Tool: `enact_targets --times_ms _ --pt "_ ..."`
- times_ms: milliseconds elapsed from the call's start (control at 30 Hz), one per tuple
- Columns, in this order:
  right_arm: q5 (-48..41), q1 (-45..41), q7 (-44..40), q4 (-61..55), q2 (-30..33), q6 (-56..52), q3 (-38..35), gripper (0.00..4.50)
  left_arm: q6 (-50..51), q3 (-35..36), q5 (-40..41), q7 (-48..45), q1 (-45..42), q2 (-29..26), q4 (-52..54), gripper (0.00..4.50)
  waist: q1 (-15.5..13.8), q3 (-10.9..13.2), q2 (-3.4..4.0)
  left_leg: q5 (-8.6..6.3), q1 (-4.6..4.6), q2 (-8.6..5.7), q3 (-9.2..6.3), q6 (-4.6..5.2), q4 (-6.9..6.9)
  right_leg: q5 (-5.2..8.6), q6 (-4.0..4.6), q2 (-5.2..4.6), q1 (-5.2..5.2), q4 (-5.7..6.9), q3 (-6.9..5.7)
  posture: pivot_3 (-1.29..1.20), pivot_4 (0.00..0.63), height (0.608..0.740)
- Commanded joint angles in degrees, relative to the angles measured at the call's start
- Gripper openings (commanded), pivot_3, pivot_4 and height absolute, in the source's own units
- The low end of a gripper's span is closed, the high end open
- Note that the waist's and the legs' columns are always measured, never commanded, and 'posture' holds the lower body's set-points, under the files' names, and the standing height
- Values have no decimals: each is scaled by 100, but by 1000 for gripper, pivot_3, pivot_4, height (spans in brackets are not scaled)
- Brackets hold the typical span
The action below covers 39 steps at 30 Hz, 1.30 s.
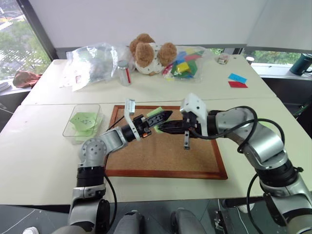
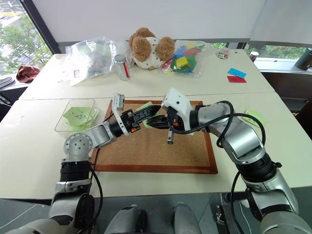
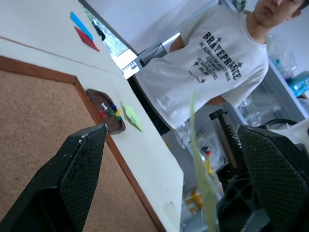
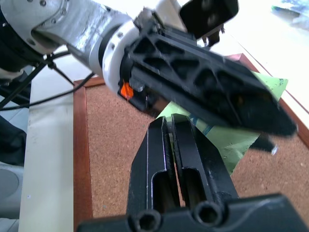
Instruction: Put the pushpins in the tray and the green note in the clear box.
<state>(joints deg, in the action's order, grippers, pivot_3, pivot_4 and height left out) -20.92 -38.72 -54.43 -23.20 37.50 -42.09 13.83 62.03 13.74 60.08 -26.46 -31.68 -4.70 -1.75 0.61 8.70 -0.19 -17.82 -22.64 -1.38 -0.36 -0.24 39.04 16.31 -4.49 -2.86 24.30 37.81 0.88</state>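
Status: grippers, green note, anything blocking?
Left gripper open, fingers either side of the green note. Right gripper shut on it, above the corkboard. Path to the clear box looks free.

We see a wood-framed corkboard (image 1: 161, 156) lying flat on the white table (image 1: 44, 161). At the far edge sit a teddy bear (image 1: 148, 53), a see-through plastic bag (image 1: 92, 63), a small bottle (image 1: 125, 73) and coloured blocks (image 1: 184, 63); blue (image 1: 237, 77) and red (image 1: 237, 84) slips touch.
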Motion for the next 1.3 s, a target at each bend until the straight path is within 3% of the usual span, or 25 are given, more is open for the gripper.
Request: enact_targets --times_ms 33,67,300,567,1300 --pt "14 -165 14 -8 -28 95 -59 0 141 194 485 315 139 149 347 3882 0 0 0 0 0 0 0 -1 0 0 0 0 0 0 0 0 150 740" --pt "20 -179 20 9 -34 103 -59 0 179 205 566 391 196 181 394 3591 0 0 0 0 0 0 0 -1 0 0 0 0 0 0 0 0 150 740" --pt "66 -260 44 120 -43 144 -70 0 253 290 1104 862 347 319 513 80 0 0 0 2 0 -1 0 -4 2 0 0 0 -1 0 1 0 150 740" --pt "74 -351 111 99 6 65 -162 0 237 305 1553 1273 430 319 510 80 -2 0 0 3 0 -1 0 -6 2 0 0 0 -1 0 1 0 150 740" --pt "-317 -516 382 -374 177 -474 -718 0 -230 66 1178 1154 509 38 370 80 -5 0 0 4 0 -2 0 -7 1 0 0 0 -1 0 1 0 150 740"
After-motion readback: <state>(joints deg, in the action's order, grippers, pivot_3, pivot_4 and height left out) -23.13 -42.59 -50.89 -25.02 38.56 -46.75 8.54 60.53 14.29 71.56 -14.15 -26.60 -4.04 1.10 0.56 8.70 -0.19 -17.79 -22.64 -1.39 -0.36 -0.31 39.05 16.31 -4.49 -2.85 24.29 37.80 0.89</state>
